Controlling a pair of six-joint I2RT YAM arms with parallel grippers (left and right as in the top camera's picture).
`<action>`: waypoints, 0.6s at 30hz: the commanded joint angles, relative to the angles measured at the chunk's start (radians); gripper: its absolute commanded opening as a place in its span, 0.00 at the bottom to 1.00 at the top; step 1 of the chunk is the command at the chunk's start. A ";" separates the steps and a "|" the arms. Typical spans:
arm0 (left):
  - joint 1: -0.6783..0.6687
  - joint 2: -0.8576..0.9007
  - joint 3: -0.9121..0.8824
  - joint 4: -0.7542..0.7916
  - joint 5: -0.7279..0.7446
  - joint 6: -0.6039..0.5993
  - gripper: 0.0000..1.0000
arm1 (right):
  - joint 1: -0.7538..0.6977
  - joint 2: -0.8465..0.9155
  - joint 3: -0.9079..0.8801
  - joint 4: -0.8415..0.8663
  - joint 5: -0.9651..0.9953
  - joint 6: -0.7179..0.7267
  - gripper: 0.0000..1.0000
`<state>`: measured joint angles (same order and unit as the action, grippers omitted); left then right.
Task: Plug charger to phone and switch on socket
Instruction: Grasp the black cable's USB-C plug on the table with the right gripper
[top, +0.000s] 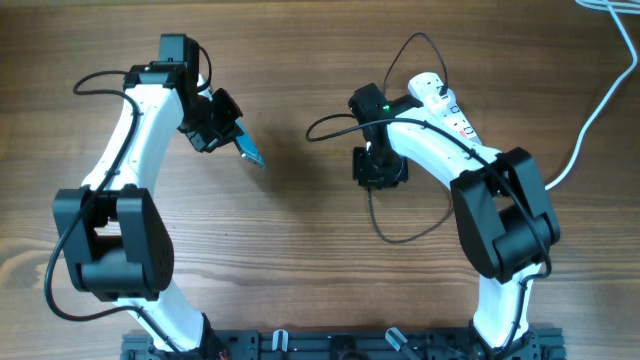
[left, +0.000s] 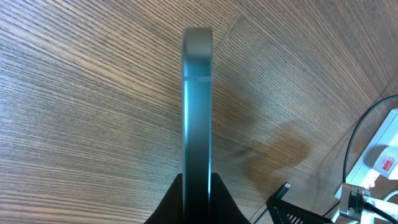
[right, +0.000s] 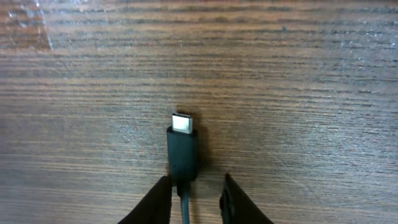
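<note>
My left hand is clenched on one end of the phone. The phone stands on edge, and its long axis runs straight out from my fingers, slanting toward the middle of the tabletop. My right hand is spread, one finger on each side of the charger. The connector lies on the wood with its metal tip pointing straight away from my wrist. It sits close to one finger with a clear gap to the other, so I judge it not yet gripped.

The phone is well apart from my right hand, off to its left, with its free end turned roughly toward that hand. The coming move turns on lining the tip up with the phone's long axis. I cannot see a port on the free end. The socket lies beyond my right arm, so that hand is the nearer one for the switch.
</note>
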<state>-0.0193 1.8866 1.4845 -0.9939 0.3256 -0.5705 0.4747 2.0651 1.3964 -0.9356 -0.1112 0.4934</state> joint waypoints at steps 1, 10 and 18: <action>0.006 -0.041 0.012 0.005 -0.002 -0.010 0.04 | 0.023 0.026 -0.018 0.008 0.034 0.034 0.26; 0.006 -0.041 0.012 0.005 -0.002 -0.010 0.04 | 0.048 0.026 -0.018 0.008 0.068 0.067 0.27; 0.006 -0.041 0.012 0.004 -0.002 -0.010 0.04 | 0.048 0.034 -0.018 0.016 0.090 0.056 0.26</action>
<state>-0.0193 1.8866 1.4845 -0.9913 0.3260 -0.5705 0.5213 2.0651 1.3964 -0.9318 -0.0582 0.5453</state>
